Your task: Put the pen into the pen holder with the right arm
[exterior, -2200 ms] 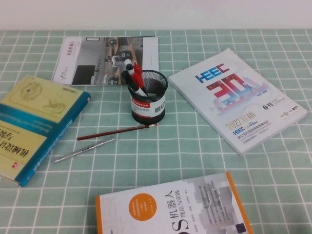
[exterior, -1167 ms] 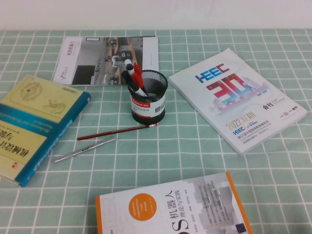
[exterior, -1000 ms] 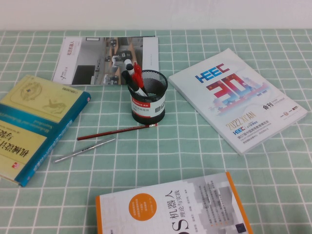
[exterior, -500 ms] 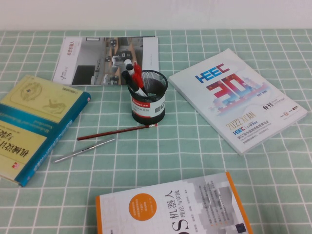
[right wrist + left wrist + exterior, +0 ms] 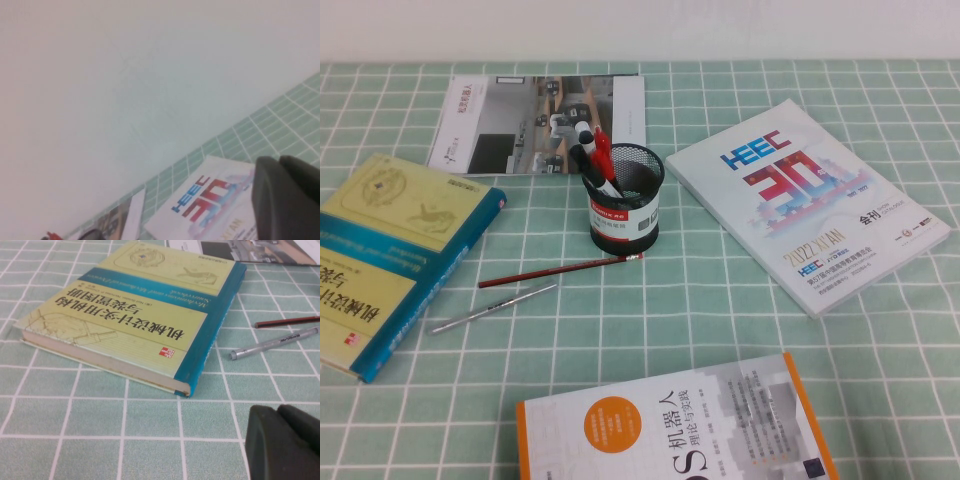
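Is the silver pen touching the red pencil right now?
Apart. The high view shows a strip of green cloth between the pen and the red pencil along their whole length. Neither the left gripper nor the right gripper is near them.

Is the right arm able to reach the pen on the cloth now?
Probably yes: the pen lies flat with nothing over it, the red pencil beside it apart. The right gripper, shut, is tilted up towards the wall.

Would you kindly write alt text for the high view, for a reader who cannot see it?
A silver-grey pen lies on a green checked tablecloth beside a red pencil, in front of a black mesh pen holder holding markers. Three books and a magazine surround them; neither the left gripper nor the right gripper appears in this view.
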You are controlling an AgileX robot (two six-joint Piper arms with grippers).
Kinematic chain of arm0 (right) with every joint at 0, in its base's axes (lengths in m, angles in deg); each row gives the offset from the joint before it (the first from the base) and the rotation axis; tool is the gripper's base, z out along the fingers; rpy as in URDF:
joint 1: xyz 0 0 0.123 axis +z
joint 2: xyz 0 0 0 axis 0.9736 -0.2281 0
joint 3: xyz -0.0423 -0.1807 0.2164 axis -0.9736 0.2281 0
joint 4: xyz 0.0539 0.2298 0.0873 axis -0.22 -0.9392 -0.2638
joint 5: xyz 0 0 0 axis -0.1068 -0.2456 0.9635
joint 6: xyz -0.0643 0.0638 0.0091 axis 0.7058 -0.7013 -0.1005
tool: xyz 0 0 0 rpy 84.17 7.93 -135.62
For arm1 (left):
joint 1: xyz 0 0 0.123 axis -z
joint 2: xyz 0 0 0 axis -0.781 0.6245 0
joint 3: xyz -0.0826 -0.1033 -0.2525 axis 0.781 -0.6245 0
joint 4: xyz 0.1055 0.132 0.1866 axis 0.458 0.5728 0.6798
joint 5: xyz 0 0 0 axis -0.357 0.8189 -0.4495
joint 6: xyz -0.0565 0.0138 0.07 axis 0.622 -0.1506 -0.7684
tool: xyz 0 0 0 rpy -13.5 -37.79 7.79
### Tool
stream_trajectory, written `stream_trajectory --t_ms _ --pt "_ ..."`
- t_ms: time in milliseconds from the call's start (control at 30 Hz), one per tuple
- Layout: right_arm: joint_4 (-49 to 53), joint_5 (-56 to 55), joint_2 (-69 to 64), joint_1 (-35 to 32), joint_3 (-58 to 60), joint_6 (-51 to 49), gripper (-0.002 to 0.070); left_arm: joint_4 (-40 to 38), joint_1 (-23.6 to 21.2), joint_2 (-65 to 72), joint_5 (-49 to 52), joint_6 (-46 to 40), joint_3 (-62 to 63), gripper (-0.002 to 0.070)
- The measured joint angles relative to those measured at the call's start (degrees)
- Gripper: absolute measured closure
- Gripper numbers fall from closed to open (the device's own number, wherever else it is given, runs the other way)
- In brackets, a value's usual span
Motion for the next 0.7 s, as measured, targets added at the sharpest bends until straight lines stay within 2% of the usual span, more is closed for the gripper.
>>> stream_trajectory --t_ms 133,233,400,533,700 --pt "-2.76 2.14 0.0 0.0 0.0 -2.72 0.0696 0.0 0.0 0.0 0.0 0.0 0.0 0.0679" --pt "-3.44 8.01 0.0 0.0 -1.41 -3.59 0.0696 0.0 0.0 0.0 0.0 0.0 0.0 0.0679" --pt "-3.42 21.79 -0.84 0.0 -12.99 2.81 0.0696 0.0 0.0 0.0 0.0 0.0 0.0 0.0679" --pt "-3.42 33.27 -8.29 0.0 -24.3 7.66 0.0696 0.0 0.0 0.0 0.0 0.0 0.0 0.0679" --pt "-4.19 47.7 -24.91 0.0 -36.84 16.17 0.0696 0.0 0.0 0.0 0.0 0.0 0.0 0.0679"
